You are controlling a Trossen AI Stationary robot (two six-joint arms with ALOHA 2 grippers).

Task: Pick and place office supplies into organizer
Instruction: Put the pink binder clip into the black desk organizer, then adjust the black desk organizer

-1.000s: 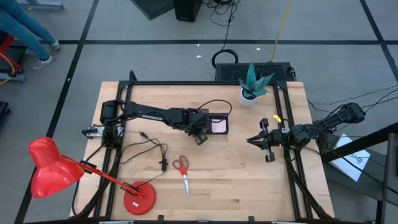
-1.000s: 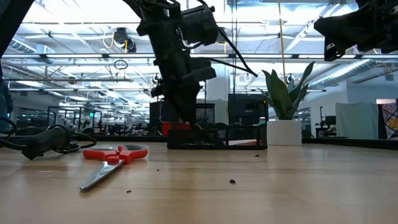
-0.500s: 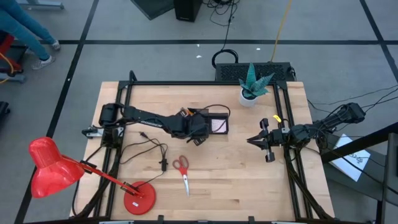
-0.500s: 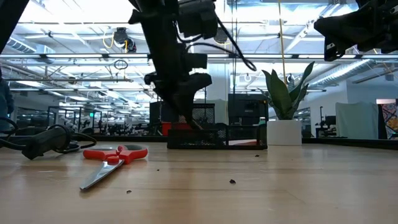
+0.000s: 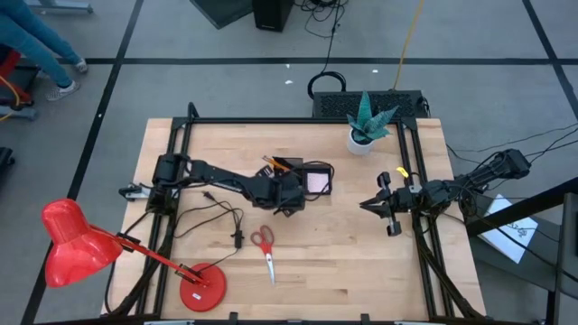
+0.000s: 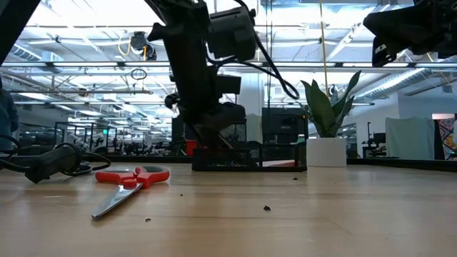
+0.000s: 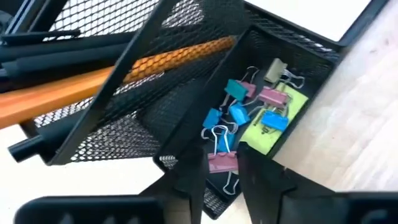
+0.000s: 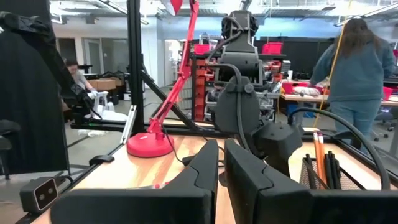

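The black mesh organizer (image 5: 312, 181) stands mid-table. In the left wrist view its tall compartment (image 7: 155, 81) holds orange pencils (image 7: 93, 87) and black pens, and its low one holds blue and pink clips (image 7: 249, 118) on a yellow piece (image 7: 277, 121). A pink pad (image 5: 318, 182) lies in it. My left gripper (image 7: 221, 186) reaches part open into the low compartment, at the organizer's near left corner (image 5: 287, 200). The red-handled scissors (image 5: 265, 248) lie flat on the table, nearer the near edge. My right gripper (image 8: 221, 162) waits, shut, at the table's right (image 5: 366, 205).
A red desk lamp (image 5: 72, 244) with its round base (image 5: 200, 291) fills the near left corner. Black cables (image 5: 226, 217) run beside the scissors. A white plant pot (image 5: 366, 135) stands far right of the organizer. A person (image 8: 357, 68) stands in the room beyond.
My left arm's forearm has swung toward the near edge and its wrist has turned. This uncovers the orange pencils at the organizer's far left end. The gripper itself has stayed at the organizer's near left corner. The scissors and the right arm have kept still.
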